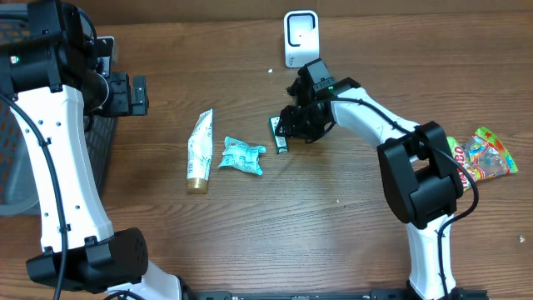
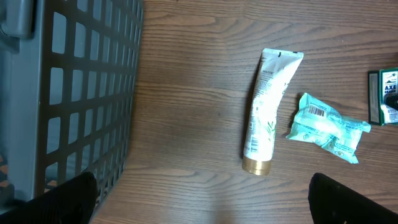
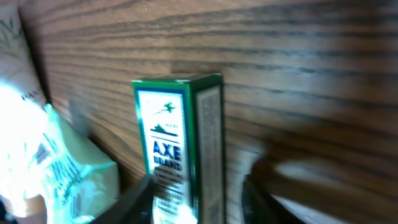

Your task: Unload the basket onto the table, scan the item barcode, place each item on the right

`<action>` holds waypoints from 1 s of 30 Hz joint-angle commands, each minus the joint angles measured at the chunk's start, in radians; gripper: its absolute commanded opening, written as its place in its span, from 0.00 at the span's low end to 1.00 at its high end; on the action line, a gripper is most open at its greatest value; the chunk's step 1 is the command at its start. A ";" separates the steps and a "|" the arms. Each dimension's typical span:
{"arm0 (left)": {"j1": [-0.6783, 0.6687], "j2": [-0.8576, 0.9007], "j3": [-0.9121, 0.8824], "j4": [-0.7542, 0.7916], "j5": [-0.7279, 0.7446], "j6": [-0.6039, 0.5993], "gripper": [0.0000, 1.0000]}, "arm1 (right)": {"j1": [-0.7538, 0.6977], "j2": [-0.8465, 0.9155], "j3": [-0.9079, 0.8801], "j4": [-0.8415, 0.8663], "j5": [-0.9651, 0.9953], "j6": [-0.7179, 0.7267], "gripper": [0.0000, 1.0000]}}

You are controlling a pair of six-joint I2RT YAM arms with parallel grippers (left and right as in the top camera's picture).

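The item, a small green and white Axe Brand box [image 1: 280, 133], lies on the table just below the white barcode scanner [image 1: 301, 37]. My right gripper [image 1: 291, 125] is down at the box. In the right wrist view the box [image 3: 180, 143] stands between the two fingers of the right gripper [image 3: 198, 202]; the left finger is against it and a gap shows on the right side, so the jaws are open around it. My left gripper [image 1: 137, 94] hovers at the far left, wide open and empty [image 2: 201, 199]. The box also shows at the right edge of the left wrist view [image 2: 385, 96].
A white tube with a gold cap [image 1: 199, 152] and a teal packet [image 1: 242, 156] lie left of the box. A dark mesh basket [image 2: 74, 93] stands at the table's left edge. A colourful candy bag [image 1: 483, 154] lies far right.
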 commanded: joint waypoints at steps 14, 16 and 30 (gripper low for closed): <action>0.001 -0.015 0.006 0.001 -0.002 0.012 1.00 | 0.019 -0.024 0.010 -0.047 0.076 -0.004 0.04; 0.001 -0.015 0.006 0.001 -0.002 0.012 1.00 | 0.030 -0.032 0.010 -0.047 0.097 -0.004 0.04; 0.001 -0.015 0.006 0.001 -0.002 0.012 1.00 | 0.074 0.010 0.006 -0.047 0.103 0.008 0.40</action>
